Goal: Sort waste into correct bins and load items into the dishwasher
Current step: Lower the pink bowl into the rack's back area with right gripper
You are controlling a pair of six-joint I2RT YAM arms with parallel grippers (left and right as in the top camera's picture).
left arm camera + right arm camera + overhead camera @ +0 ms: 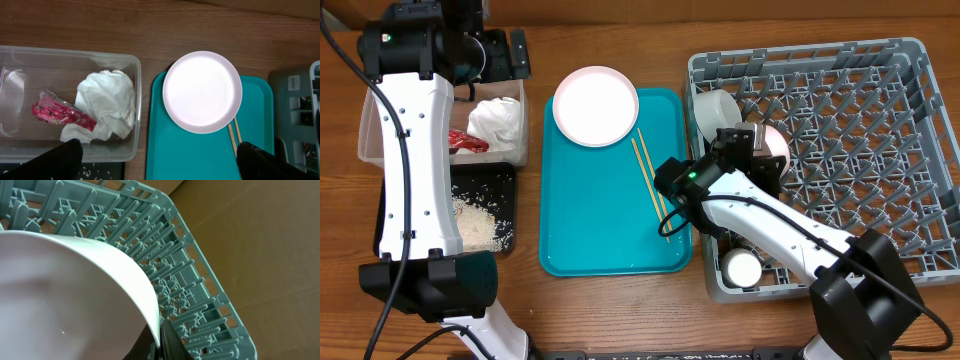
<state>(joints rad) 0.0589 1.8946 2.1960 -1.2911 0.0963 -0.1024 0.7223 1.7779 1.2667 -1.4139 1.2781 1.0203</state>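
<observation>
Over on the right, the right gripper (159, 345) is pinched tight on the rim of a pale bowl (65, 295) and holds it on edge over the left part of the dish rack (200, 280). I'd guess it is held that way so it can stand between the pegs rather than lie flat. A white bowl (715, 110) sits at the rack's far left and a cup (741, 268) at its near left. The waste looks sorted: napkin (107, 100) and red wrapper (60, 112) lie in the clear tub (135, 100), rice (480, 225) on the black tray (505, 175). The left gripper (159, 150) hangs with jaws wide and empty at the far side, between the tub and the teal tray (610, 250). That puts it handy for the plate (202, 92) and chopsticks (650, 185), which are not yet loaded.
</observation>
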